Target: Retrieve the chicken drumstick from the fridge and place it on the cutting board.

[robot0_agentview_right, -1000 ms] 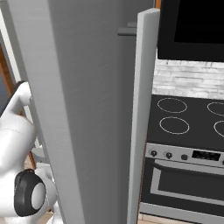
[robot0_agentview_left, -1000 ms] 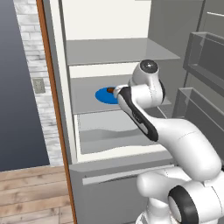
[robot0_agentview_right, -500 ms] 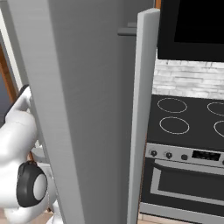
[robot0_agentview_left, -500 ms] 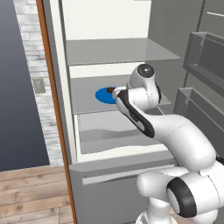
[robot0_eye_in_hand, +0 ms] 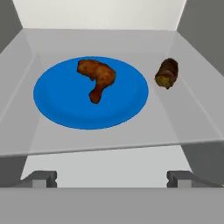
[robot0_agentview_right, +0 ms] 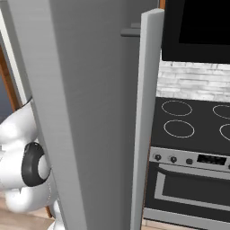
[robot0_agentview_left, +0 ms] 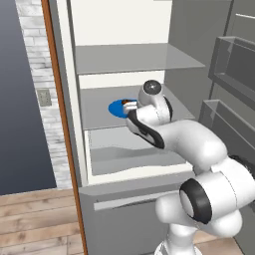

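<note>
The chicken drumstick (robot0_eye_in_hand: 97, 79) lies on the blue plate (robot0_eye_in_hand: 52, 98), left of centre on a grey shelf (robot0_eye_in_hand: 109, 138) of the open fridge (robot0_agentview_left: 64, 99), its fat end toward the back and its thin bone end pointing toward the camera. A second dark brown lump (robot0_eye_in_hand: 166, 72) sits on the bare shelf to the right, apart from the plate. The hand (robot0_eye_in_hand: 112, 179) hovers just outside the shelf edge with its 2 fingers spread wide and nothing between them — still short of the meat. The drumstick is likely light, firm but slightly yielding, and perhaps greasy, so it could slip or roll. The thick meaty end looks the safer place to pinch, across its width — the narrow bone end offers less surface.
</note>
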